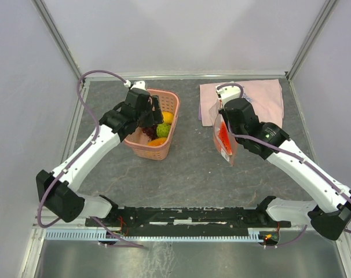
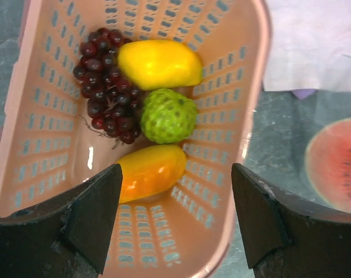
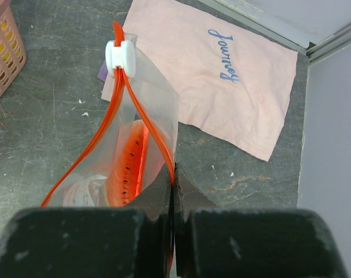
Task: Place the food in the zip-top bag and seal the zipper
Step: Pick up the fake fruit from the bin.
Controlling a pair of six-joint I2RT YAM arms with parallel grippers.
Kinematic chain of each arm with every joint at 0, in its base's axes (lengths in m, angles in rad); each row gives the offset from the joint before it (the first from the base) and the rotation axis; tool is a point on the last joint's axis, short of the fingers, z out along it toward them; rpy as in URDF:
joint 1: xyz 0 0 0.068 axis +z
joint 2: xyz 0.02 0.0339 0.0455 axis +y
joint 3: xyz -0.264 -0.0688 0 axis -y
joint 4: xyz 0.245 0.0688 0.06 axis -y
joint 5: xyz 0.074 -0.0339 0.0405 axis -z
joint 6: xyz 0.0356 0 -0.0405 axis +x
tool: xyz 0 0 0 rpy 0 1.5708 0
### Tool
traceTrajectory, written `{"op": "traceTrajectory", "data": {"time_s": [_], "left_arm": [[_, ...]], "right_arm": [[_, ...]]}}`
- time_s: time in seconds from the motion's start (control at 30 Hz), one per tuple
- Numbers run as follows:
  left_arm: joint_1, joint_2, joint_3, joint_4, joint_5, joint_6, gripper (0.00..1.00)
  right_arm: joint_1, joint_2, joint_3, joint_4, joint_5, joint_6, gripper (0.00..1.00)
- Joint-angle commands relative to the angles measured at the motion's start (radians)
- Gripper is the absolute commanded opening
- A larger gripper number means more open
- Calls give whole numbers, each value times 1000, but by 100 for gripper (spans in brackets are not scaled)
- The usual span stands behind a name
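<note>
The clear zip-top bag (image 3: 146, 124) hangs open from my right gripper, its red-orange zipper (image 3: 142, 113) spread apart, with a white slider (image 3: 116, 55) at the far end. A red watermelon slice (image 3: 129, 165) lies inside; it also shows in the left wrist view (image 2: 337, 165). My right gripper (image 3: 173, 174) is shut on the bag's near rim. My left gripper (image 2: 175, 214) is open above the pink basket (image 2: 233, 98), which holds dark purple grapes (image 2: 106, 87), a yellow mango (image 2: 158, 62), a bumpy green fruit (image 2: 168, 116) and an orange fruit (image 2: 149, 171).
A pink cloth (image 3: 222, 75) with blue lettering lies flat behind the bag at the back right. The pink basket (image 1: 168, 104) stands left of centre. Metal frame rails border the grey table (image 1: 187, 174) at the back and sides.
</note>
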Motion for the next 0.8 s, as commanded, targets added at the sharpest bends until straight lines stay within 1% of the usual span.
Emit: {"op": "traceTrajectory", "data": {"time_s": [0.0, 0.17, 0.3, 0.43, 0.57, 0.77], "left_arm": [[60, 66, 29, -44, 70, 67, 83], [107, 171, 98, -157, 144, 199, 84], [114, 236, 99, -230, 161, 285, 84], [123, 270, 45, -209, 189, 321, 85], [132, 321, 29, -184, 259, 362, 85], [134, 387, 12, -157, 317, 374, 85]], "right_arm": [[-2, -6, 3, 28, 27, -5, 2], [-2, -11, -4, 35, 23, -6, 2], [-2, -12, -11, 42, 21, -9, 2], [-3, -17, -25, 61, 4, -14, 2], [-2, -23, -33, 67, 2, -14, 2], [-2, -26, -43, 72, -4, -15, 2]]}}
